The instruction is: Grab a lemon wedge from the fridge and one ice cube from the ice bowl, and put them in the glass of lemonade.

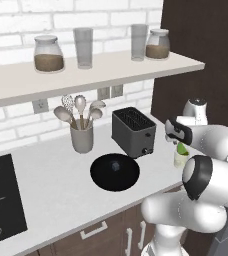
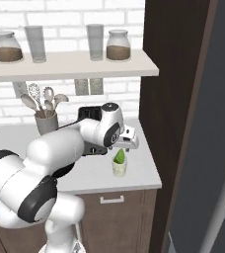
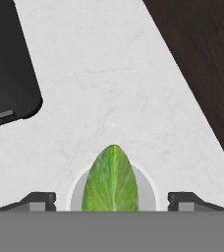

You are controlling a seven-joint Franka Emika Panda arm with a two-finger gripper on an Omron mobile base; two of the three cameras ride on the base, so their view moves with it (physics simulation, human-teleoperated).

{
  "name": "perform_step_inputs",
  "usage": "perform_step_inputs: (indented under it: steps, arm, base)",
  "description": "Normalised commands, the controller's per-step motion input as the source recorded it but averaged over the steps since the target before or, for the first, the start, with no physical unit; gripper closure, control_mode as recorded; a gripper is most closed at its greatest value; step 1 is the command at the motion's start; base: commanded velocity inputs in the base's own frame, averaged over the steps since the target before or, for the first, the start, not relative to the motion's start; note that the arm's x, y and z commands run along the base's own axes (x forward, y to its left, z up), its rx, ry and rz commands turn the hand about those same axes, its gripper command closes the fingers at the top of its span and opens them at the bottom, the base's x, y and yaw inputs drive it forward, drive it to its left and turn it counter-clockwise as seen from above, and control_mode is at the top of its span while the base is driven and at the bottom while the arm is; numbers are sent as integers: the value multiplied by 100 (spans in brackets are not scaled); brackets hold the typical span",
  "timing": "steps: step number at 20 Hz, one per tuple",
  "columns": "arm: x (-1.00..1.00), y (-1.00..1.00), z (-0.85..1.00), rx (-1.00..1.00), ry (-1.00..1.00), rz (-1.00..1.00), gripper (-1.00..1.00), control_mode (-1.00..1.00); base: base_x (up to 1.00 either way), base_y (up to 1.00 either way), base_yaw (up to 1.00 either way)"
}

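Fridge (image 2: 218, 163): big grey door fills the right edge of the right base view, its long bar handle slanting up from the bottom corner.
Counter (image 1: 56, 175): pale stone top running along under the white brick wall, and that's the stage.
Arm: white and bulky, reaching out over the right end of the counter.
Toaster (image 1: 133, 131): dark box standing just behind the ice bowl.
Ice bowl (image 1: 114, 171): wide, black and shallow, sitting in front of the toaster, well left of the glass.
Gripper (image 3: 111, 201): right above the glass, fingers (image 3: 39, 201) spread wide, one on either side of the rim and clear of the wedge. It's released, nothing in its grasp!
Glass of lemonade (image 2: 119, 167): short clear tumbler near the counter's right end, close to the front edge.
Lemon wedge (image 3: 110, 179): bright green, standing point-up in the glass, poking above the rim.
Ice cube (image 1: 115, 166): tiny greyish speck in the middle of the black bowl.
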Motion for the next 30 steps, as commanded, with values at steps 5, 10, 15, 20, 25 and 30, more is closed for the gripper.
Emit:
perform_step_inputs:
  steps: [5,10,15,20,25,30]
  arm:
    - [0,0,0,0,0,0,-100,-100]
    - [-6,0,3,1,-2,0,-100,-100]
    - [-16,0,29,6,-4,0,-100,-100]
    - [-23,0,34,8,-6,1,-100,-100]
    - [-30,0,25,4,-4,1,-100,-100]
    - [-74,4,9,1,-5,8,-100,-100]
  base:
    - [0,0,0]
    - [0,0,0]
    - [0,0,0]
    - [0,0,0]
    - [0,0,0]
    - [0,0,0]
